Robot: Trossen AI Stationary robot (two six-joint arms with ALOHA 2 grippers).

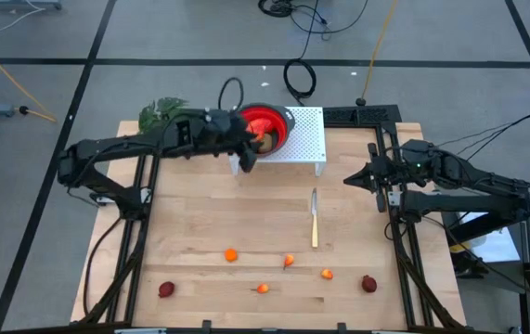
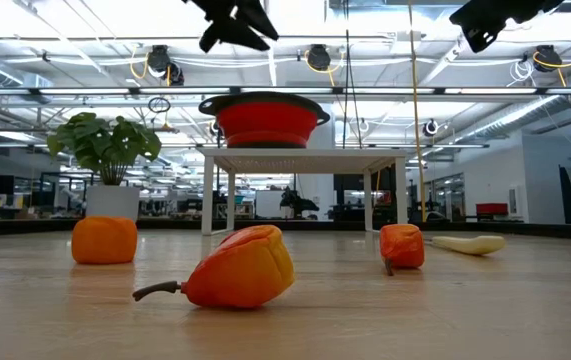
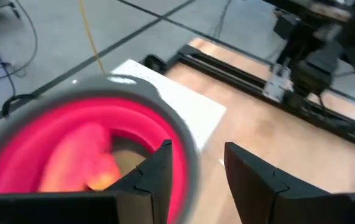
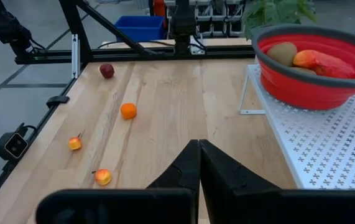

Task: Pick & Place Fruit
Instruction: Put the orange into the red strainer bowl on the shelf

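A red bowl (image 1: 269, 125) with a grey rim stands on a white perforated stand (image 1: 306, 144) at the table's far edge. A red-yellow oblong fruit (image 4: 317, 60) and two brown oval ones (image 4: 283, 53) lie in it. Several small orange fruits (image 1: 231, 254) and two dark-red ones (image 1: 166, 289) lie scattered near the table's front edge. My left gripper (image 3: 196, 180) hangs open over the bowl's near-left rim (image 3: 186, 140), with nothing between its fingers. My right gripper (image 4: 199, 165) is shut and hangs at the table's right side (image 1: 350, 179).
A slim knife (image 1: 315, 218) lies on the wood right of centre. A leafy green plant (image 1: 162, 113) stands off the table's far left corner. Black frame rails (image 1: 399, 232) run along both sides. Bare wood lies between the stand and the fruits.
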